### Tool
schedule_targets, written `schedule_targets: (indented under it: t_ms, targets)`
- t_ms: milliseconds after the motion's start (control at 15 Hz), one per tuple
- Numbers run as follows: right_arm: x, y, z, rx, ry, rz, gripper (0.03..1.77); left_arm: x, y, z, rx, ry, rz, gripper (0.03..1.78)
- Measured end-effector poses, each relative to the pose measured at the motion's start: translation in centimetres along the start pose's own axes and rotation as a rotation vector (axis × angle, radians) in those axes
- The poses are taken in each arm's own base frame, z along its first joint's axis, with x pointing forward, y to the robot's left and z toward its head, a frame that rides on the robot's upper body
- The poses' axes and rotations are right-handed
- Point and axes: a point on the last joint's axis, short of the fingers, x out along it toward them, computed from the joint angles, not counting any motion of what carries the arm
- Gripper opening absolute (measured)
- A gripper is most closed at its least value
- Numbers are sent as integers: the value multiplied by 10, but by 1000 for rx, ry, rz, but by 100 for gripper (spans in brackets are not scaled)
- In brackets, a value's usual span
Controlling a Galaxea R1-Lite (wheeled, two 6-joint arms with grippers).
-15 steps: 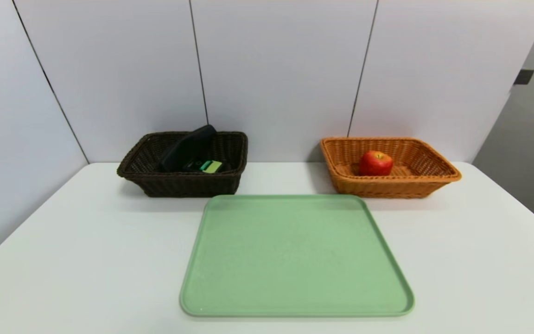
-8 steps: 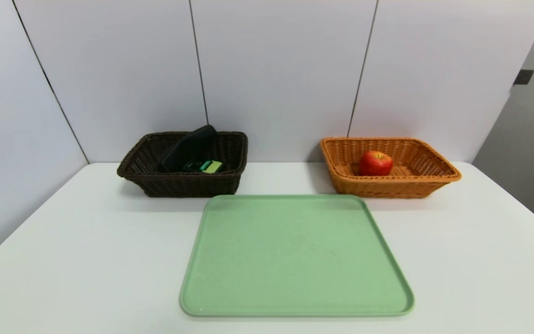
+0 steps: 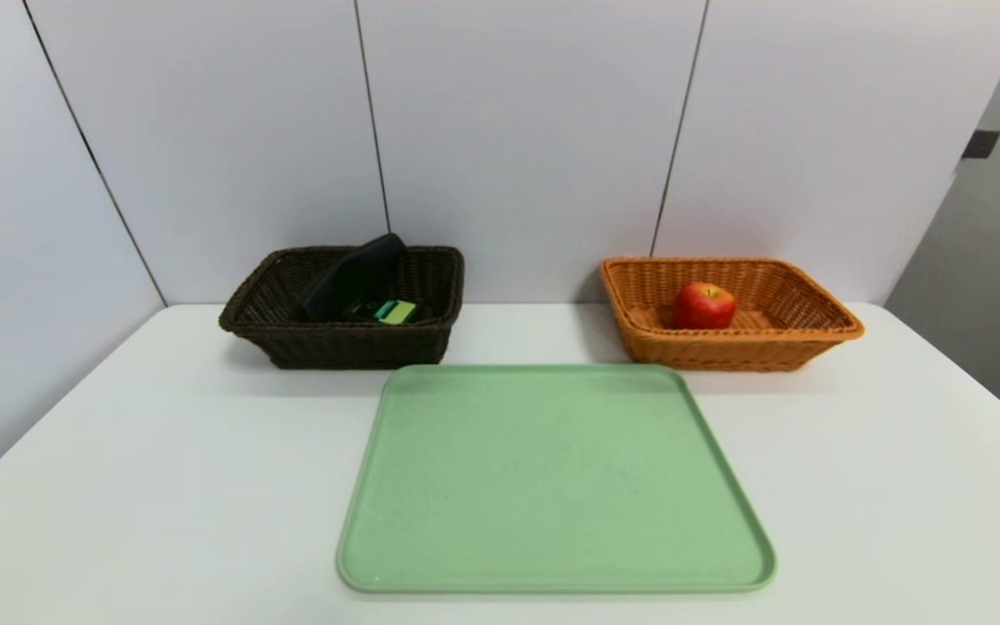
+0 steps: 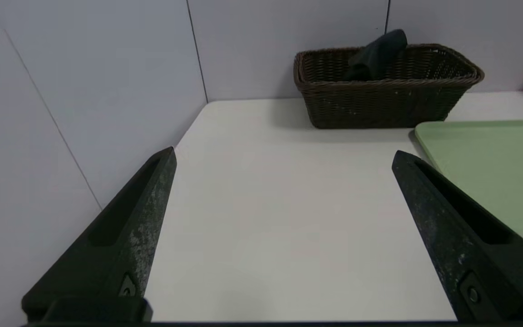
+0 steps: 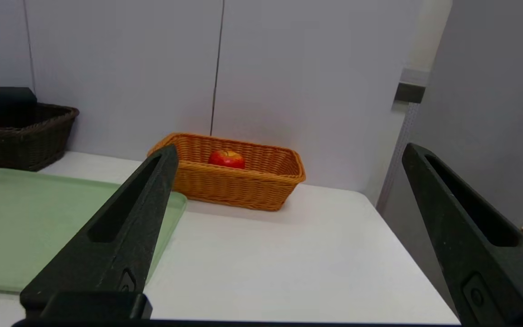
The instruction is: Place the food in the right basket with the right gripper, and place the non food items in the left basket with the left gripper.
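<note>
The apple point(image 3: 704, 306) is resting in the orange-tan basket point(image 3: 743, 354) at the tabletop's point(image 3: 856, 486) far right corner, while the black handheld device point(image 3: 351, 279) is leaning in the dark brown basket point(image 3: 352, 347) near the far left corner. Left gripper point(image 4: 284, 153) and right gripper point(image 5: 289, 147) are hovering wide open, holding nothing, back toward the near edge.

Even, fairly bright light washes the white tabletop point(image 3: 161, 486), almost bleaching its near part in the head view. Soft shadows lie beside the dark brown wicker basket point(image 3: 361, 347) and the orange-tan wicker basket point(image 3: 726, 351). The basket interior on the left is murky, its black contents merging. Both wrist views look dimmer.
</note>
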Motion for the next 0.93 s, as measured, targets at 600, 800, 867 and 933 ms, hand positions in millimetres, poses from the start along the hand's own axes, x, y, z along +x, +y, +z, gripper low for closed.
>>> schedule_targets:
  t_ms: [600, 800, 867, 933]
  targets:
    - [-2, 11, -70, -4, 343, 52, 170, 22, -11, -70, -20, 111, -110, 169]
    - [-4, 12, -74, 34, 390, 44, 170, 21, -11, -77, -39, 186, -128, 169]
    - [-4, 12, -74, 58, 392, 36, 170, 21, -11, -77, -40, 184, -129, 169]
    - [-4, 12, -74, 91, 393, 27, 170, 21, -11, -77, -41, 184, -130, 169]
